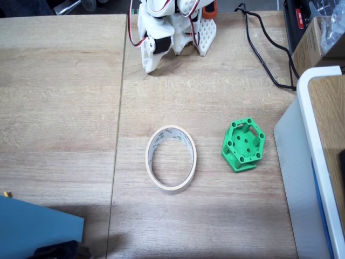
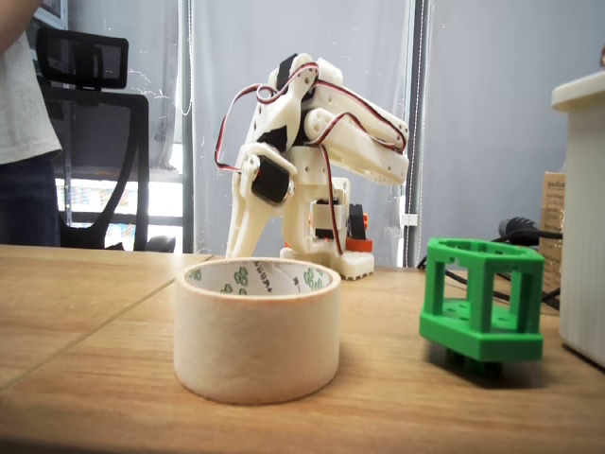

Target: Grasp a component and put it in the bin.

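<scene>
The component [image 1: 243, 144] is a bright green hexagonal part with round holes, lying on the wooden table right of centre; the low fixed view shows the component [image 2: 482, 298] with its lattice sides. To its left stands the bin [image 1: 152, 162], a beige tape roll ring, and this bin [image 2: 255, 331] holds nothing. My white arm is folded at the far edge of the table. Its gripper [image 1: 149, 67] points down at the tabletop, well behind the ring, and the gripper [image 2: 238, 248] looks shut with nothing held.
A large white-rimmed tray [image 1: 310, 108] stands at the right edge, close to the green part. A black cable [image 1: 264, 59] runs across the back right. A blue object [image 1: 32, 226] sits at the bottom left. A person [image 2: 19, 123] and a chair [image 2: 95, 142] are behind the table.
</scene>
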Motion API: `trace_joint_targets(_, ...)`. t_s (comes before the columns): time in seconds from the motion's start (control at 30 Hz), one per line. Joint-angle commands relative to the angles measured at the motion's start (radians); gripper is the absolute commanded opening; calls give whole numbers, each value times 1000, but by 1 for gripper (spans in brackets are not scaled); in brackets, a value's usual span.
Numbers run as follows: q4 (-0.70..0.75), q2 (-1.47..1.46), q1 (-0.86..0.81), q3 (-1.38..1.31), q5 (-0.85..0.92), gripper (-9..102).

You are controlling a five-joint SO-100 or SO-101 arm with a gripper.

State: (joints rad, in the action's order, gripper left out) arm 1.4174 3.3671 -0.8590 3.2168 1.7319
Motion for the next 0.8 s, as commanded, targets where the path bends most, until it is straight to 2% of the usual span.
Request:
trace_joint_targets(0.0,28,0,-8,9,5,0)
trace_joint_targets(0.77,29,-2,-5,8,5,0)
